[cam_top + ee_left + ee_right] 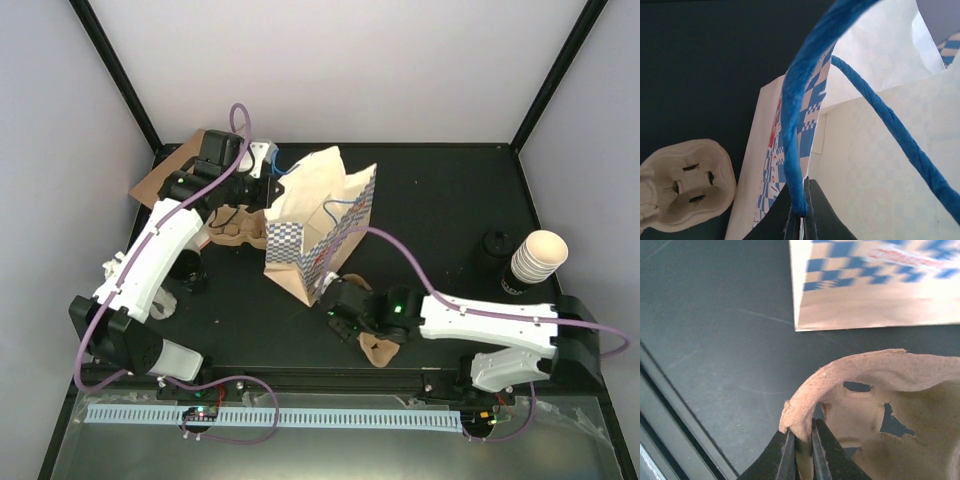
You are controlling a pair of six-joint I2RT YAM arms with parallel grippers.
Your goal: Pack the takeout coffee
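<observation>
Left wrist view. Your left gripper (801, 202) was pressed together on the blue twisted-paper handle (792, 125) of the blue-and-white checked paper bag (880, 165), pinching it at lower centre of frame. The bag's other handle loop ran off to the lower right. A pale moulded-pulp cup carrier (687, 182) lay on the black table (700, 75) at lower left, just beside the bag.

Right wrist view. Your right gripper (801, 435) was pinching the rim of a second, tan pulp carrier (880, 390) at lower centre. The bag's base crossed the top of frame, near this carrier but apart from it.

Top view. The coffee sat at the right of frame: a black-lidded cup (495, 250) just beside a tilted stack of cream paper cups (535, 262), well apart from the bag at centre. Nothing of it was in the bag or in a carrier. Lid detail was too small to read.

Judgement: you appeared to be staging, with the bag held by one hand and a carrier brought up by the other. To do it well:
- Hold the handle up just enough to keep the mouth open without tipping the bag.
- Set the tan carrier down flat with its pockets up.
- Handle the carrier gently, since the thin pulp rim would likely flex or tear under a hard pull.
- Let go of it fully before you reach for the lidded cup.
</observation>
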